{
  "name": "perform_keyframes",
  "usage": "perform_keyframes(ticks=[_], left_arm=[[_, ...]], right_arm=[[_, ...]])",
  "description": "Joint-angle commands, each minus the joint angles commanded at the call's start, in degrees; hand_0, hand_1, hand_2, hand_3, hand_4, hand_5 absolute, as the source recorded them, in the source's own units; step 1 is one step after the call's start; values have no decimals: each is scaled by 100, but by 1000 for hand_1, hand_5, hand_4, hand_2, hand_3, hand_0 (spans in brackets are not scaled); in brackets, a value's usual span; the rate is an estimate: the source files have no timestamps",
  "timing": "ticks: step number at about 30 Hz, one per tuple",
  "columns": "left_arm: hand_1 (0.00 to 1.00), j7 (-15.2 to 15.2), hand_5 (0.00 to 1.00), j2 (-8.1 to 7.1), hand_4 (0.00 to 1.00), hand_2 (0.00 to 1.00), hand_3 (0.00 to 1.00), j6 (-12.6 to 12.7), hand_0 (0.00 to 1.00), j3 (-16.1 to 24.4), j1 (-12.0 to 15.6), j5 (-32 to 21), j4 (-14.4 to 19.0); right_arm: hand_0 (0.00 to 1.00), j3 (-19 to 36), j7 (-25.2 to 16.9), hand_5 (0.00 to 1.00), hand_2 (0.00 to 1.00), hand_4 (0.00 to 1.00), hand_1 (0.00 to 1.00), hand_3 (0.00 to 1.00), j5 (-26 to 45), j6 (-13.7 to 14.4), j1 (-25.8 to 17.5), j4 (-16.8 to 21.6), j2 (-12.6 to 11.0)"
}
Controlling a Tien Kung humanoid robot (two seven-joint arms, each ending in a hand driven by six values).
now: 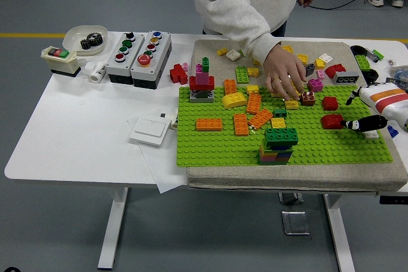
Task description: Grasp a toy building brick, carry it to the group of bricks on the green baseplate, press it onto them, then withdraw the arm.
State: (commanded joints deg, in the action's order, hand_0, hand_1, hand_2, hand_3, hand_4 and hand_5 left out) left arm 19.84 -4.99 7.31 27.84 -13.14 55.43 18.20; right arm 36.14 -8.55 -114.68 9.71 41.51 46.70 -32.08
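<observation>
The baseplate (210, 148) lies on a grey mat (293, 179) at the table's (76, 132) right half, its long axis running left to right. Its near strip is bare apart from the brick stack (278, 144), which stands upright near the front edge at the middle, a green brick on top with its long axis left to right. The front right part of the plate is open.

Two red bricks (331, 113) sit toward the right, just beside each other.

The right hand (366, 122) enters from the right edge over the plate, dark fingers pointing left, tips just beside the nearer red brick. It grips nothing.

A person's hand (284, 78) rests over loose bricks at the plate's far edge, fingers down on them.

Control boxes (137, 49) stand at the far left, side by side.
</observation>
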Motion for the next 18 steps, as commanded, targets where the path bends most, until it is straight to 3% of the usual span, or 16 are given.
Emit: perform_keyframes(ticks=[18], left_arm=[[710,20,664,-1,674,730,590,-19,669,17,-14,45,15]], right_arm=[[689,-62,-34,647,714,834,668,626,7,-28,67,-123,179]])
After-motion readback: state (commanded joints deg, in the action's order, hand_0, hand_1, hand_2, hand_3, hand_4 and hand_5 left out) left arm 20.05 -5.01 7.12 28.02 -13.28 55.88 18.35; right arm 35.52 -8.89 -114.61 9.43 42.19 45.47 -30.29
